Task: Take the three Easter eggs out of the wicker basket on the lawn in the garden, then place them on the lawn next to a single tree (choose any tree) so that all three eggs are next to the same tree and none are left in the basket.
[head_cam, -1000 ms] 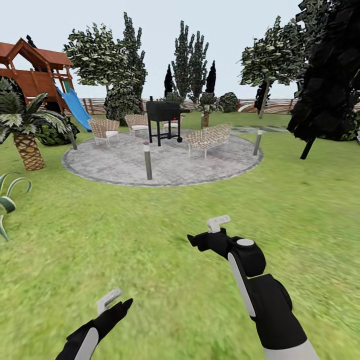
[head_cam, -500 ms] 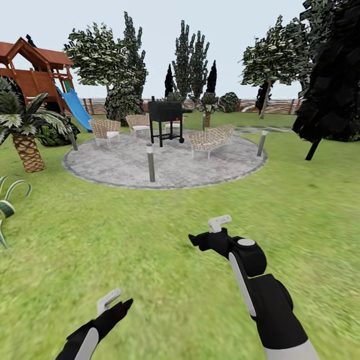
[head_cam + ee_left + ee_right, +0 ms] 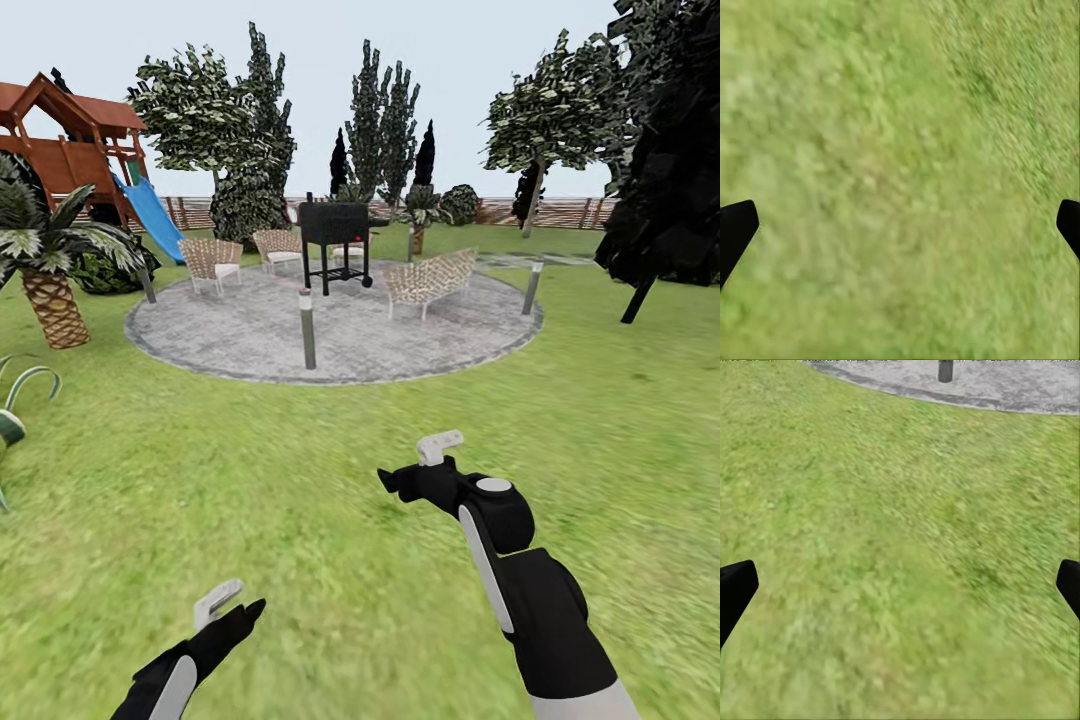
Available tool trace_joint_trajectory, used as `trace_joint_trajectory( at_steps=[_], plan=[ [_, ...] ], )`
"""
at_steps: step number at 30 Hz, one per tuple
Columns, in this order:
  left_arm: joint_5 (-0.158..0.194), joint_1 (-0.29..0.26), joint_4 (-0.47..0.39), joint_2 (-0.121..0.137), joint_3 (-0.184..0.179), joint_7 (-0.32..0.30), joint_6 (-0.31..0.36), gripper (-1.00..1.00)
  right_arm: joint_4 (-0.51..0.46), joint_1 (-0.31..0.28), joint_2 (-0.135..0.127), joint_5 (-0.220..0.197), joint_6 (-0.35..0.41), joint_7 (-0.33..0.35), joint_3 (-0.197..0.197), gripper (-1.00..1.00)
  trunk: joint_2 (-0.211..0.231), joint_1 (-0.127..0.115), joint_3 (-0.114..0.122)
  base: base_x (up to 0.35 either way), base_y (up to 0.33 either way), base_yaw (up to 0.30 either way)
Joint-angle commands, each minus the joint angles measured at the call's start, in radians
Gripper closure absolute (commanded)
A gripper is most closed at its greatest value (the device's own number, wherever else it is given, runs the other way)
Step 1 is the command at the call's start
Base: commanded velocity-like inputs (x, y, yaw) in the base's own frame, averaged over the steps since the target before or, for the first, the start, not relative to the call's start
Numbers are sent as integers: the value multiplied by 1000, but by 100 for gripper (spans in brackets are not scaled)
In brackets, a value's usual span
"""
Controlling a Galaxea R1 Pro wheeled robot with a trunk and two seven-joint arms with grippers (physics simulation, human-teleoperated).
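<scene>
Lawn (image 3: pixel 300 480): mottled green grass covering the foreground of the head view and running out on all sides around a grey gravel circle (image 3: pixel 340 330); also seen under both wrist cameras as plain turf. Tree with pale trunk (image 3: pixel 535 195): far right of centre, near the wooden slat fence (image 3: pixel 560 212), dark mottled crown above it. Dark tree with thin black trunk (image 3: pixel 665 180): at the right edge, nearer than the pale one. Left gripper (image 3: pixel 228 605): low left over the grass, black with a pale tab; in its wrist view the two fingertips (image 3: pixel 735 229) sit at opposite edges, spread wide, nothing between them but grass. Right gripper (image 3: pixel 415 470): centre, held above the lawn on its black-and-white forearm; in its wrist view the fingertips (image 3: pixel 735 585) are likewise far apart and hold nothing, with the edge of the gravel and a short grey post (image 3: pixel 945 370) ahead. On the gravel circle: black barbecue grill (image 3: pixel 333 240) on a stand, wicker chairs (image 3: pixel 208 260) to its left, wicker bench (image 3: pixel 430 278) to its right, grey bollard posts (image 3: pixel 307 328) at the rim. Left side: palm with scaled trunk (image 3: pixel 50 275), wooden play structure (image 3: pixel 70 140) with blue slide (image 3: pixel 150 215). Background: tall conifers (image 3: pixel 385 130), pale sky.
</scene>
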Motion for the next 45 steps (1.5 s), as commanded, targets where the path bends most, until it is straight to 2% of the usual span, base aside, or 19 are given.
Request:
trace_joint_trajectory(
  at_steps=[1, 21, 26, 28, 32, 37, 45],
  plan=[
    [7, -1, -1, -1, 3, -3, 6, -100, -1, -1, 0, 6, 4, 6, -1, -100, -1, 0, -1, 258, 184, 0],
    [7, -1, 0, 2, 7, -4, 0, -100, -1, -1, 0, 6, 4, 7, 0, -100, -1, 0, -1, 258, 185, 0],
    [10, 3, -7, 3, 21, -8, 0, -100, -1, -1, 0, 6, 4, 7, 0, -100, -1, 0, -1, 258, 185, 0],
    [11, 4, -10, 3, 42, -20, 2, -100, -1, -1, 0, 6, 4, 8, 1, -100, -1, 0, -1, 257, 186, 0],
    [11, 5, -11, 3, 56, -52, 5, -100, -1, -1, 0, 6, 4, 8, 1, -100, -1, 0, -1, 257, 186, 0],
    [10, 5, -9, 3, 63, -78, 7, -100, -1, -1, 0, 6, 5, 8, 2, -100, -1, 0, -1, 257, 186, 0],
    [10, 6, -4, 3, 66, -88, 10, -100, -1, -1, 0, 6, 6, 8, 2, -100, -1, 0, -1, 257, 186, 0]
  ],
)
